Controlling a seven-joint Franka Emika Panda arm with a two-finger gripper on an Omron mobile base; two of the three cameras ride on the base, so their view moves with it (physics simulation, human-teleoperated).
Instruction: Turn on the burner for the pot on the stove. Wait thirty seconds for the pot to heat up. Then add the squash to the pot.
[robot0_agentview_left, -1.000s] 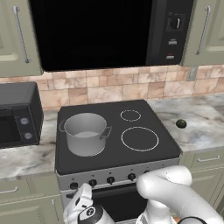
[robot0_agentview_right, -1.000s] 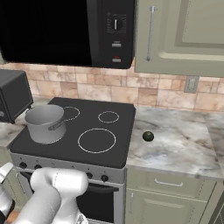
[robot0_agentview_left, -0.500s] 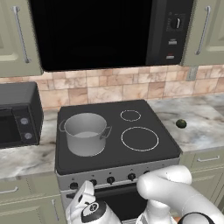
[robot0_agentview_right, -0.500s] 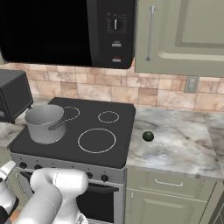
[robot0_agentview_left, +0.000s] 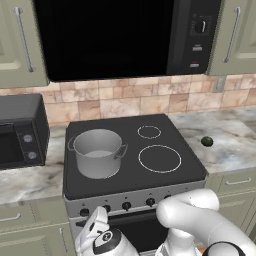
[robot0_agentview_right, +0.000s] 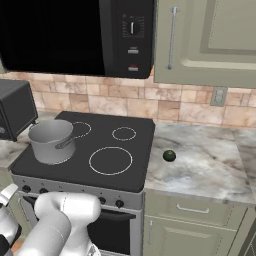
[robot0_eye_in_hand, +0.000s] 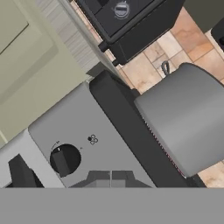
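Note:
The grey steel pot (robot0_agentview_left: 97, 152) stands on the front left of the black glass stove (robot0_agentview_left: 165, 130) and covers its burner. The pot (robot0_eye_in_hand: 183, 122) looms at the right of the hand view. The small dark green squash (robot0_agentview_left: 207, 141) lies on the marble counter right of the stove, also seen as the squash (robot0_agentview_right: 169, 155). My gripper (robot0_agentview_left: 97, 216) hangs low in front of the left end of the silver knob panel (robot0_eye_in_hand: 74, 127). In the hand view my gripper (robot0_eye_in_hand: 109, 177) is shut with nothing between its tips. It sits just right of a black knob (robot0_eye_in_hand: 64, 159).
A black toaster oven (robot0_agentview_left: 20, 132) stands on the counter left of the stove. A dark microwave (robot0_agentview_left: 120, 35) hangs above the stove. A row of knobs (robot0_agentview_left: 126, 205) runs along the stove front. Two white rings (robot0_agentview_left: 159, 158) mark the right-hand zones. My white arm (robot0_agentview_left: 195, 220) crosses before the oven door.
My hand has crept up slightly toward the left end of the knob panel. Pot and squash have not moved.

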